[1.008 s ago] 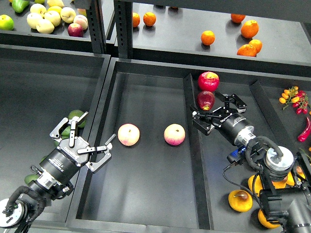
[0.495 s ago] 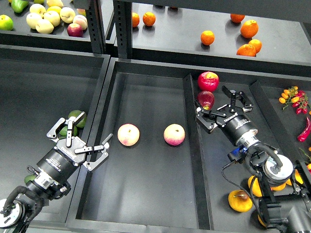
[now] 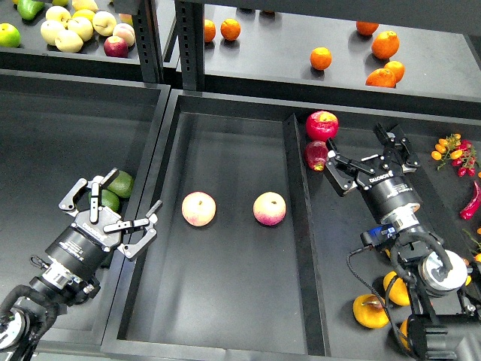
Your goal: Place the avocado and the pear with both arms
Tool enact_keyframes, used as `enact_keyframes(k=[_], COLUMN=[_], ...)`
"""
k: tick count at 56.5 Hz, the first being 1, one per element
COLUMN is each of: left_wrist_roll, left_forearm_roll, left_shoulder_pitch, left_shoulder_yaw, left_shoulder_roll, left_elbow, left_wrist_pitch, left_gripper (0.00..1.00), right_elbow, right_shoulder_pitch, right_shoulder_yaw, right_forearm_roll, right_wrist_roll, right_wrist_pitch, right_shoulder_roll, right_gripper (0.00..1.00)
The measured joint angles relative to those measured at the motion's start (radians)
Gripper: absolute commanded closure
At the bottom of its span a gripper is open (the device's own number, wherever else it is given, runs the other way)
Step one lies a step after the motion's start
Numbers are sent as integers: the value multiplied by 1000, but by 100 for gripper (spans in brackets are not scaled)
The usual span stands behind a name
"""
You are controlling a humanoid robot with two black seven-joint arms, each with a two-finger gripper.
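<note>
Two green avocados [image 3: 120, 183] lie together in the left bin, by its right wall. My left gripper [image 3: 113, 207], with silver-grey fingers, is open and empty just below and beside them, over the bin's wall. Several orange-yellow pears lie at the lower right; one pear [image 3: 370, 310] shows a brown patch, and the others are partly hidden by my right arm. My right gripper [image 3: 368, 156], all black, is open and empty above the right bin, well up from the pears and to the right of two red apples [image 3: 322, 125].
Two pink-yellow apples [image 3: 198, 208] [image 3: 269, 208] lie in the middle bin [image 3: 225, 301]. The back shelf holds oranges [image 3: 386, 45] and pale apples [image 3: 71, 26]. Cherry tomatoes [image 3: 453, 150] and a red chili [image 3: 473, 201] lie at the far right.
My left gripper has drawn back to the left, out of the middle bin and towards the avocados. My right gripper has moved right and up, away from the red apples. Both stay open.
</note>
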Motion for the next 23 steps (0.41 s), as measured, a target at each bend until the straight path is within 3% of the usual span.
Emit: enact_keyframes(k=[6,23], left_wrist_roll=[-21,-26], left_forearm_roll=[1,1], left_shoulder_pitch=[1,27], left_shoulder_yaw=[-23,-18], left_shoulder_roll=[0,0], left_elbow=[8,4], left_wrist_pitch=[0,0], left_gripper=[1,1], right_elbow=[0,3], right_shoulder_pitch=[-12,-15], right_shoulder_yaw=[0,-5], right_forearm_roll=[30,101], right_wrist_roll=[4,40], right_wrist_pitch=[14,26], right_shoulder_roll=[0,0], right_gripper=[0,0])
